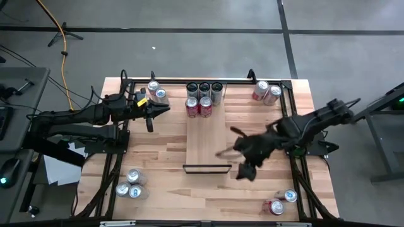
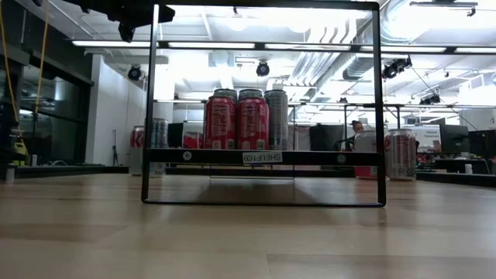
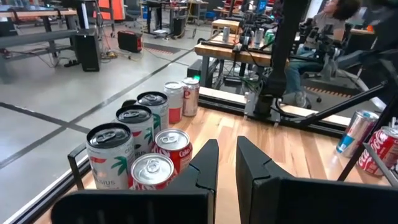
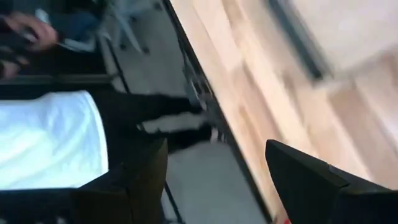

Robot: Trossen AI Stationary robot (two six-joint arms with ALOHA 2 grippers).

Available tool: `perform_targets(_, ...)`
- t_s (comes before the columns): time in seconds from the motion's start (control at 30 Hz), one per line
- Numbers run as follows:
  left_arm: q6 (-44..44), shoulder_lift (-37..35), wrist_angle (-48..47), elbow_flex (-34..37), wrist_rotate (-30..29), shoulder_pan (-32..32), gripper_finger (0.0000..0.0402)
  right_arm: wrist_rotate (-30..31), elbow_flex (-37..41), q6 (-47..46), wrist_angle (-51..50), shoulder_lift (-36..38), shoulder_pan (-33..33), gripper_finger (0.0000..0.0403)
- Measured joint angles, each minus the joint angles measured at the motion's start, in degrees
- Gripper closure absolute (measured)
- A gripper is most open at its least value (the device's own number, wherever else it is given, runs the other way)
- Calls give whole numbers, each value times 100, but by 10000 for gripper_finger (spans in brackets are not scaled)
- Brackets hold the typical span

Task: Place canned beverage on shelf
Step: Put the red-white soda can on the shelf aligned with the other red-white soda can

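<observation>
Lying beside right pincer (image 1: pixel 235 153): shelf (image 1: pixel 206 139)

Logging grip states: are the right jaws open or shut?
Open. The right gripper shows a wide empty gap between its jaws, nothing held.

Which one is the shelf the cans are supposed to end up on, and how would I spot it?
Look down at the big butcher-block table. In its middle lies the shelf, a long narrow panel of paler, smoother wood. Five cans stand at its far end and a thin black bar closes its near end, which the striped tabletop around it lacks.
</observation>
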State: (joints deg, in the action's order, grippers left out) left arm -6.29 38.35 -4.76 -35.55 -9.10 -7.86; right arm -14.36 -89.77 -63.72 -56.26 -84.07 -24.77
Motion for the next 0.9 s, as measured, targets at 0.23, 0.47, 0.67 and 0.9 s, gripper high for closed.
perform_targets(0.23, -3, 0, -43, 0, 0, 0, 398, 659, -34, -1652, -97, -413, -1503, 146)
perform_targets(0.47, -2, 0, -40, 0, -44, 0, 398, 841, -16, -2930, -36, -871, -2513, 146)
perform_targets(0.67, -3, 0, -37, 0, -62, 0, 398, 800, -14, -2471, -177, -1164, -2700, 146)
perform_targets(0.9, -5, 0, -19, 0, -63, 0, 398, 652, -14, -2645, -677, -1240, -2694, 140)
